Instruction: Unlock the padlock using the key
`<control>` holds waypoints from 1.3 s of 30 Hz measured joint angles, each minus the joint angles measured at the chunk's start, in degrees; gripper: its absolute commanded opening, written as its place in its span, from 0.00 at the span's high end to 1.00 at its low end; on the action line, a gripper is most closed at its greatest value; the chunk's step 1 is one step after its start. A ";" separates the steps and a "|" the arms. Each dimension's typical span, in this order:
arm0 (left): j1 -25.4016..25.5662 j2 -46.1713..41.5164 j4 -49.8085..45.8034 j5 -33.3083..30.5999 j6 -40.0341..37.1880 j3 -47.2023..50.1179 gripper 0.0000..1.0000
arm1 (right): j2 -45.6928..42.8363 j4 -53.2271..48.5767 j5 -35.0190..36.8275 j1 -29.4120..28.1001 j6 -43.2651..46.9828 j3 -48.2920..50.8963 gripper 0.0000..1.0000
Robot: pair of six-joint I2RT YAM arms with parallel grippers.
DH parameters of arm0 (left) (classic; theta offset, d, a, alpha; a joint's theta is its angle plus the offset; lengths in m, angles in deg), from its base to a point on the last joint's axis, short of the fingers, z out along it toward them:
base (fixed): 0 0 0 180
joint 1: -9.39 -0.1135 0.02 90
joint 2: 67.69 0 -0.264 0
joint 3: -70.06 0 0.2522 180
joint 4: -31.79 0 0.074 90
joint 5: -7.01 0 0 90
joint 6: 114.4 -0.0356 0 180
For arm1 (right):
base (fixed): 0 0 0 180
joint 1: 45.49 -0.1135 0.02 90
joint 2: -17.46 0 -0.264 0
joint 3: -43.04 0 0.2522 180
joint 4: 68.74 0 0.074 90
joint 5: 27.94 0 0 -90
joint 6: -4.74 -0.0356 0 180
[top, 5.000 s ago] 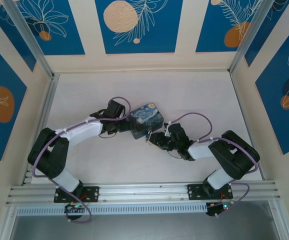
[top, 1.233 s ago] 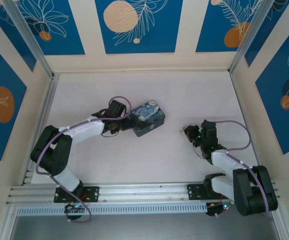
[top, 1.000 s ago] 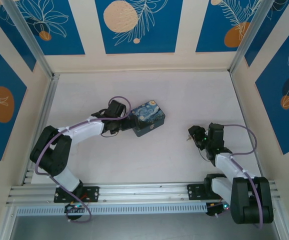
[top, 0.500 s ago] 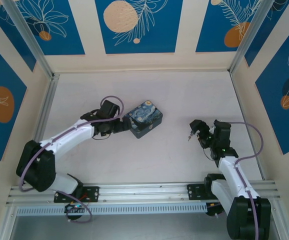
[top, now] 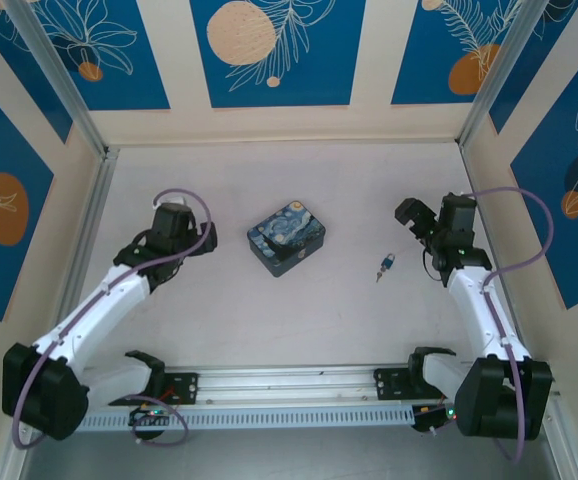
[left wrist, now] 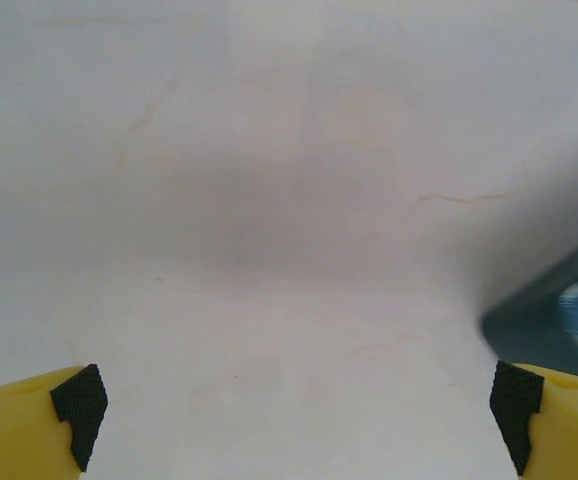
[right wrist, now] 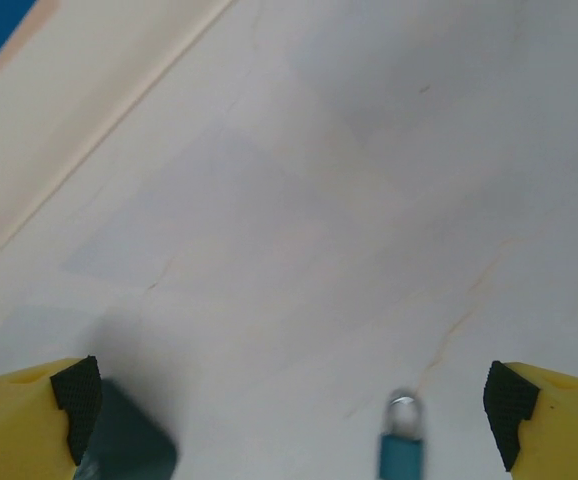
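On the left, the left tool [top: 197, 240] is held wide open over the bare desk [top: 269, 330], and nothing is gripped by it. In the left wrist view its yellow fingers [left wrist: 29, 430] are seen far apart at the bottom corners. It is kept near the painted tin [top: 287, 238] but not touching it, likely so that the middle of the desk is kept free.

The tin is set flat in the middle. It seems to be the box that the padlock was taken off.

To the right of the tin, well apart from it, the padlock [top: 387, 262] is laid flat on the desk. A small thin piece, taken to be the key [top: 379, 276], is seen touching its near end. Whether the key is pushed into the lock cannot be told.

On the right, the right tool [top: 412, 217] is also held wide open, near the padlock, with nothing gripped. In the right wrist view the padlock is seen low down between the open sides, so the tool has likely just let go of it and is drawing back.
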 measured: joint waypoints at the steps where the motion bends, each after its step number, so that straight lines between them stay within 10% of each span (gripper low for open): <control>1: -0.39 -1.53 2.67 -1.46 -2.84 2.69 0.00 | -0.02 2.27 1.70 -0.11 1.90 1.53 0.00; 19: -16.04 19.02 45.77 -0.61 -19.52 18.18 0.00 | 24.68 59.21 4.87 -7.96 26.71 24.39 0.00; 28: -16.35 25.55 63.49 11.28 -23.93 22.53 0.00 | 27.43 61.46 -7.23 -3.02 29.44 20.79 0.00; 39: -16.59 25.75 67.12 14.25 -24.85 22.56 0.00 | 27.43 60.87 -5.73 -5.16 29.42 20.17 0.00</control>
